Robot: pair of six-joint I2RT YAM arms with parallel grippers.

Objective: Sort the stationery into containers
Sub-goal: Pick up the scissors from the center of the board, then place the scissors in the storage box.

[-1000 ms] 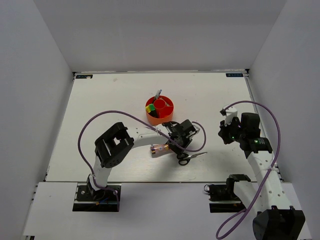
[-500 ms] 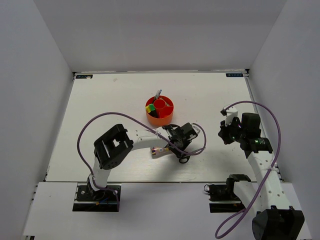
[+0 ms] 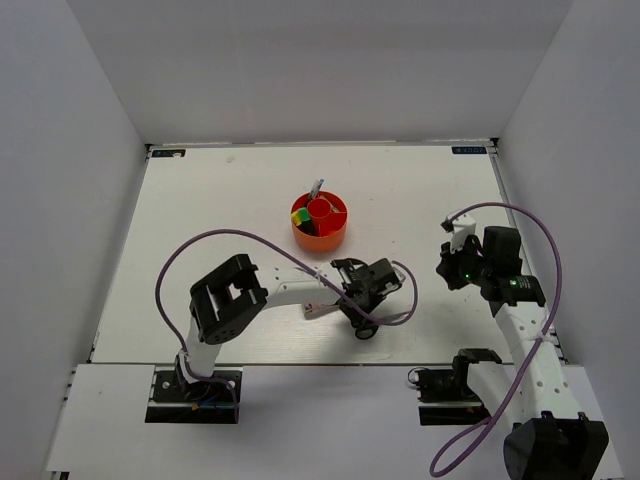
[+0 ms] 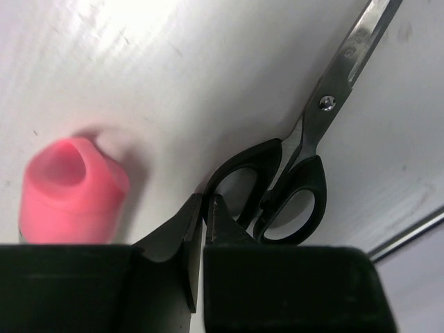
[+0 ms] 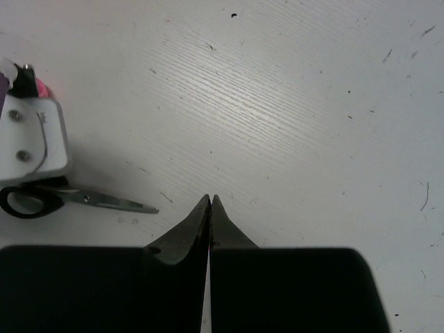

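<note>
The black-handled scissors (image 4: 305, 166) lie on the white table, blades pointing right. My left gripper (image 4: 205, 201) is shut on the rim of one handle ring; from above it (image 3: 362, 316) covers most of the scissors (image 3: 366, 330). The right wrist view shows the scissors (image 5: 76, 200) too. A clear pink-capped tube (image 4: 73, 191) lies just left of the jaws, partly under the arm (image 3: 318, 311). The orange-red organiser (image 3: 336, 236) stands behind, with yellow and green markers (image 3: 298, 216) and a thin pen (image 3: 316, 188) in it. My right gripper (image 5: 210, 199) is shut and empty, off to the right (image 3: 446, 270).
The left arm's purple cable (image 3: 400, 318) loops over the table just right of the scissors. The table's near edge (image 3: 330, 362) is close in front of the left gripper. White walls enclose the table on three sides.
My left gripper has moved toward the near edge with the scissors, which have shifted slightly nearer. The pink-capped tube is now more covered by the arm. The right arm has not moved.
</note>
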